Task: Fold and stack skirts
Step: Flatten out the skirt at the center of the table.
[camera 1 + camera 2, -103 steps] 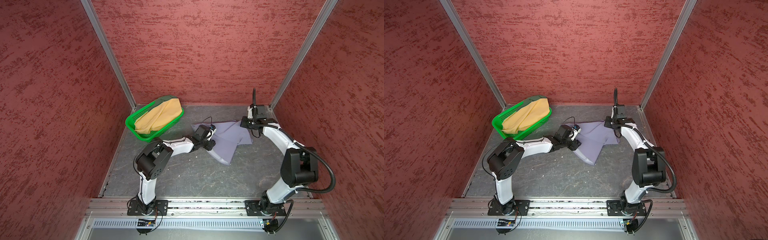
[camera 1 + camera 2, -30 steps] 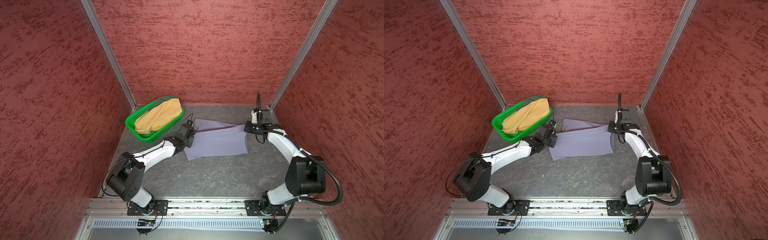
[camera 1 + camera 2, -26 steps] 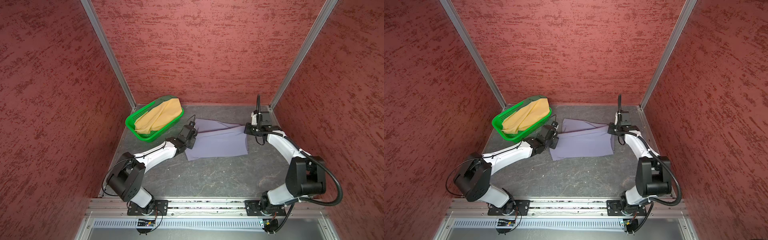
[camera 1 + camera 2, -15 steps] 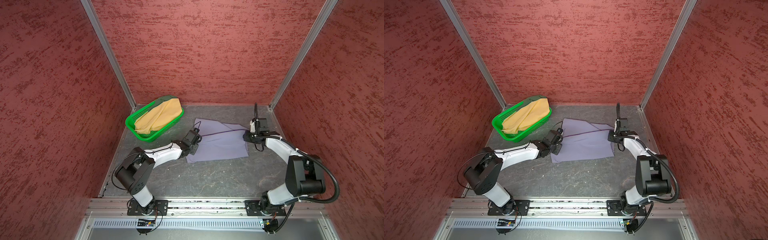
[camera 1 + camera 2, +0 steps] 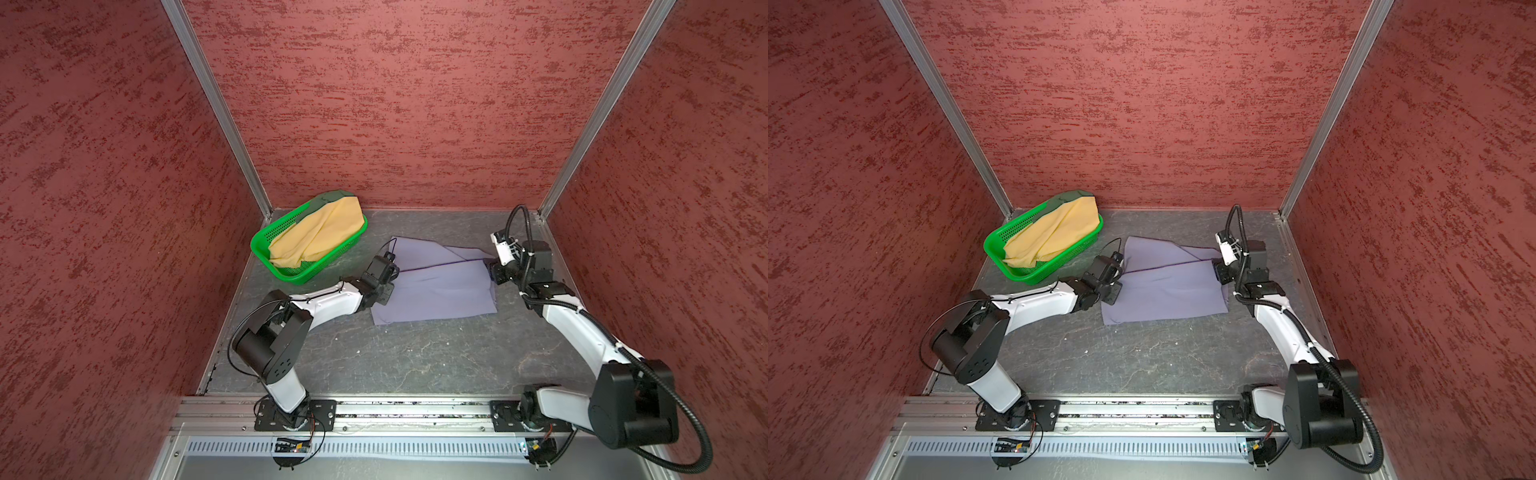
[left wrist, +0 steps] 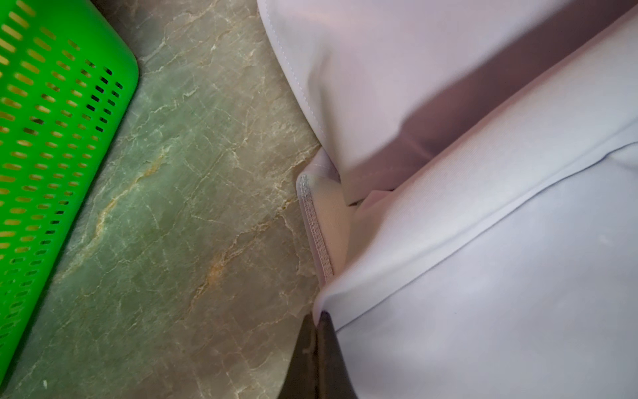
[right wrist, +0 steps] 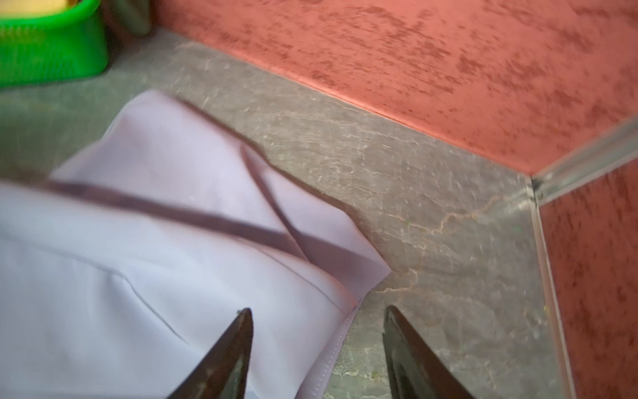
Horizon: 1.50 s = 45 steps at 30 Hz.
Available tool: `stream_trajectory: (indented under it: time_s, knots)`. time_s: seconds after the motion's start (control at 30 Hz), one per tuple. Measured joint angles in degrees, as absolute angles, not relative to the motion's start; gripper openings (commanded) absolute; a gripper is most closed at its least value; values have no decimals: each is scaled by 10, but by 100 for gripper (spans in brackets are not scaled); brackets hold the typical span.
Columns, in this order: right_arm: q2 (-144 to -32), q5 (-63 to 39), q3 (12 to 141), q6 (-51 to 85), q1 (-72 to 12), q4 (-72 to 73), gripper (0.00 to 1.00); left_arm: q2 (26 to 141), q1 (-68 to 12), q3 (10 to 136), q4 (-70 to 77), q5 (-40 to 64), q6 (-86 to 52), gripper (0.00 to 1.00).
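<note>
Early days on this one, I'd say. Only 1 of the 3 skirts is out: the lavender skirt (image 5: pixel 432 286) lies on the table (image 5: pixel 415 365) between the 2 arms, with 1 layer laid over another and a crease running across it. The far part pokes out past the top layer, so the fold looks rough to me. The left gripper (image 6: pixel 316 316) is clamped tight on the skirt's edge, while the right gripper (image 7: pixel 317 311) has its jaws spread, straddling the opposite edge with nothing pinched. The mustard skirt (image 5: pixel 320 232) and the dark green skirt (image 5: pixel 328 198) sit in the basket (image 5: pixel 266 257), unfolded. No stack yet, so most of the job is left.
</note>
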<state>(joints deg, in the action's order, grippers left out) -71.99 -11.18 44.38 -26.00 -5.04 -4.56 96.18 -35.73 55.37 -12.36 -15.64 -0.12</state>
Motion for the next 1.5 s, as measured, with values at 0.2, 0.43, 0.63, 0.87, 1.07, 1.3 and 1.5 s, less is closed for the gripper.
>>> stream_trajectory:
  time_s: [0.2, 0.43, 0.63, 0.87, 1.07, 1.3, 1.5]
  knots:
    - [-721, -148, 381, -430, -66, -58, 61, 962, -337, 556, -114, -141, 4, 4]
    - [-721, -159, 361, -554, -69, -70, 60, 962, -312, 557, -101, -124, 13, 4]
    - [-735, -154, 361, -613, -79, -73, 60, 963, -302, 559, -91, -114, 20, 4]
    - [-792, -134, 369, -651, -89, -66, 57, 971, -302, 562, -90, -105, 20, 3]
    - [-825, -109, 384, -671, -89, -37, 56, 972, -302, 564, -90, -103, 18, 4]
    - [-837, -106, 390, -695, -89, -6, 56, 972, -302, 564, -90, -103, 11, 4]
    - [-871, -106, 412, -716, -89, -3, 55, 972, -302, 564, -90, -103, 6, 4]
